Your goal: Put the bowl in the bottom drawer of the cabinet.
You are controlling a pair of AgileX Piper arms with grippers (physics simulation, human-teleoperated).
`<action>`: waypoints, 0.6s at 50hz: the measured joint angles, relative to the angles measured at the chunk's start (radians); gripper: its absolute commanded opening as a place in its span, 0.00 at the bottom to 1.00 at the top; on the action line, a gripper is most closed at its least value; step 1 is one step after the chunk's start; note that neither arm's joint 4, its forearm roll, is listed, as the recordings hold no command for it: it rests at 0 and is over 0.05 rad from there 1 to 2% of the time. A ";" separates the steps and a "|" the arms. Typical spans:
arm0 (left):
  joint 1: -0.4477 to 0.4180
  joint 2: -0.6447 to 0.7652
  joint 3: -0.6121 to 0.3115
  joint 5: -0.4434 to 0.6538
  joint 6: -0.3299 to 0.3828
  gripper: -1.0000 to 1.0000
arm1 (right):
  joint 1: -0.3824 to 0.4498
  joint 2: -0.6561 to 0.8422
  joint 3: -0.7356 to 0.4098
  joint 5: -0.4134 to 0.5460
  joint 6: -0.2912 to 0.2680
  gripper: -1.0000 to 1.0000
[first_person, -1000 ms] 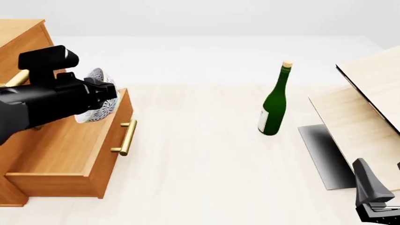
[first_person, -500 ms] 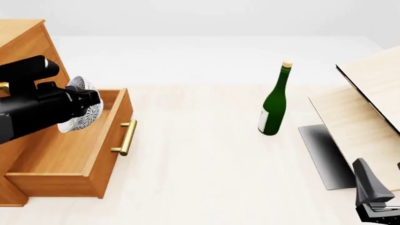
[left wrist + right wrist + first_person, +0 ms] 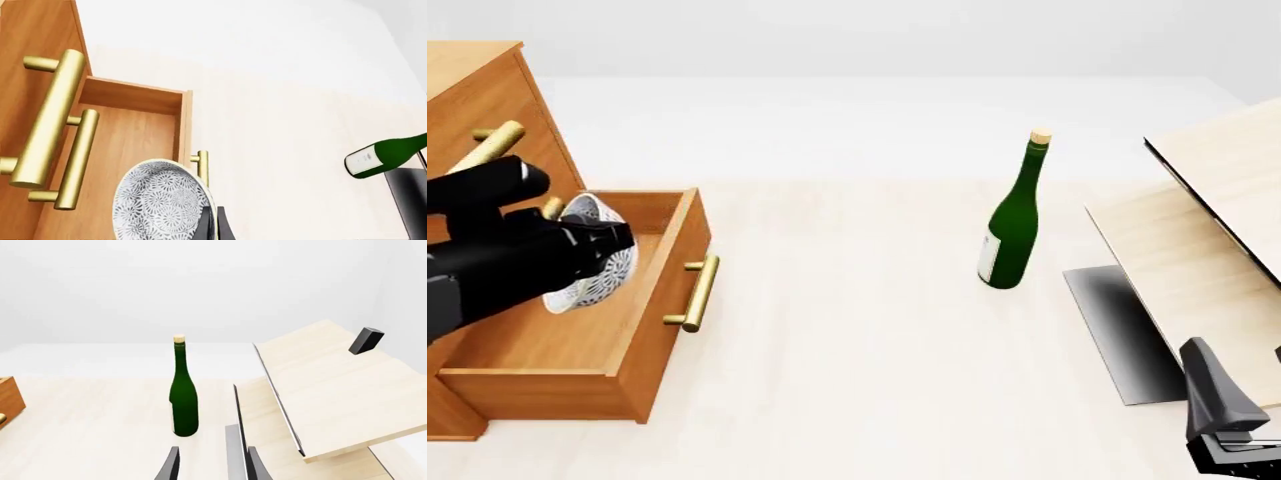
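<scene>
While our right gripper [image 3: 1228,440] idles w/ jaws apart at 5 o'clock, our left gripper [image 3: 607,255] at 9 clamps the bowl [image 3: 594,270] tilted over the open bottom drawer [image 3: 574,340]; bottle [image 3: 1012,225] stands farther, 1 o'clock.

Bright, even, diffuse light; sharp renders, no blur or glare. Soft faint shadow at base of upright green glass wine bottle [image 3: 1012,220]. White backdrop behind bottle washed out, nearly featureless.
</scene>
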 measured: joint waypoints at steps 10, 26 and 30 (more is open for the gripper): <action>0.008 0.015 0.033 -0.028 -0.014 0.00 | 0.000 0.000 0.000 0.000 0.000 1.00; 0.056 0.034 0.068 -0.061 -0.011 0.00 | 0.000 0.000 0.000 0.000 0.000 1.00; 0.066 0.046 0.074 -0.074 -0.009 0.00 | 0.000 0.000 0.000 0.000 0.000 1.00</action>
